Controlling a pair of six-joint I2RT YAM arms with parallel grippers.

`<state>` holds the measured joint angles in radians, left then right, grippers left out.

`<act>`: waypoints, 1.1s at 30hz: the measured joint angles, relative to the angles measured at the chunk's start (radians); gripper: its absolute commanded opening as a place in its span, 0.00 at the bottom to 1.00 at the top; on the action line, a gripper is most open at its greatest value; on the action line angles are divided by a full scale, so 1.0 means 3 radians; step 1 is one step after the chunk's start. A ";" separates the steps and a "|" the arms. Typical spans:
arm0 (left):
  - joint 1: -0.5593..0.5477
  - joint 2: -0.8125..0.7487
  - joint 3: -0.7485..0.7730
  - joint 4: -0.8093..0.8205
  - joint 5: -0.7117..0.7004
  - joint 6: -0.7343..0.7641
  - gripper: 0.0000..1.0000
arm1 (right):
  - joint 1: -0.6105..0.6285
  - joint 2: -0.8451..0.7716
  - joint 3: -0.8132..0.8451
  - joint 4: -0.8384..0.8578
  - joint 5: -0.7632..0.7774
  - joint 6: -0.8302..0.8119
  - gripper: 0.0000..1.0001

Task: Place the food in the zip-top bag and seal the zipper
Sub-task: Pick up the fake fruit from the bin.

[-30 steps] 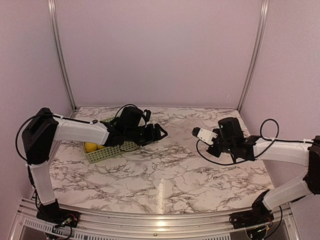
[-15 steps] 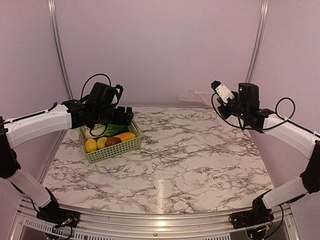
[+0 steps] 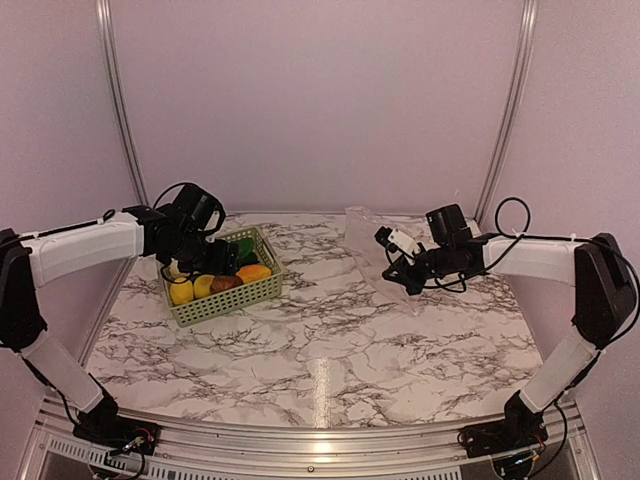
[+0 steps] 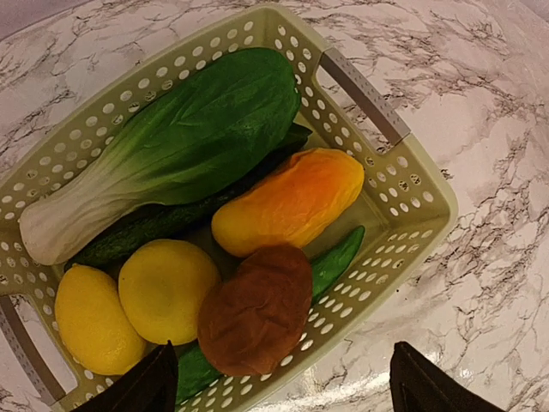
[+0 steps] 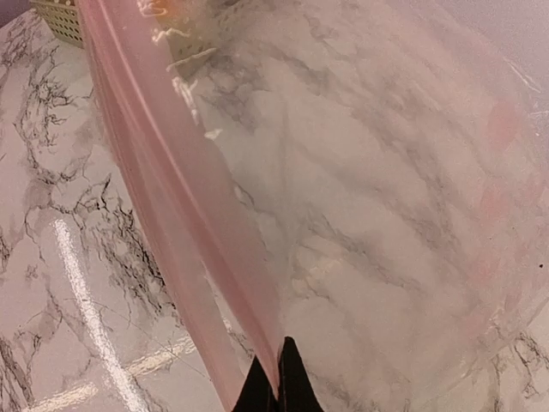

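Two jaws of the left gripper stand wide and empty just above the basket, over the brown kiwi-like piece. The right gripper, well to the basket's right, is pinched tight on the zipper of the zip-top bag. Held at one point only, the bag's mouth may hang flat, so food carried across could strike the film and drop.

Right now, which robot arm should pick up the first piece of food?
The left. Its open left gripper hovers right over the food in the basket. The right gripper is shut on the zipper of the zip-top bag, across the table.
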<state>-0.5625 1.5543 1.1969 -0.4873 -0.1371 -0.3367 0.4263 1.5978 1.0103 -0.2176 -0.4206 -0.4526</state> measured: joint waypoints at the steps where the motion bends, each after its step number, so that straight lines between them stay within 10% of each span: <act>1: 0.0024 0.0029 0.0000 -0.0014 0.0042 -0.0010 0.83 | 0.0000 -0.0003 0.0000 0.0000 -0.0042 0.0003 0.00; 13: 0.0237 0.0425 -0.0006 -0.0042 0.0376 -0.0126 0.83 | 0.0004 -0.0018 -0.0045 -0.0003 -0.0228 0.0000 0.00; 33: 0.0248 0.0500 -0.0011 0.0022 0.0439 -0.0076 0.43 | 0.0004 -0.0020 -0.0048 -0.0003 -0.0224 0.0001 0.00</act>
<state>-0.4881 1.7042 1.1934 -0.4808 -0.0055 -0.3595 0.4274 1.5917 0.9958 -0.2184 -0.4877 -0.4522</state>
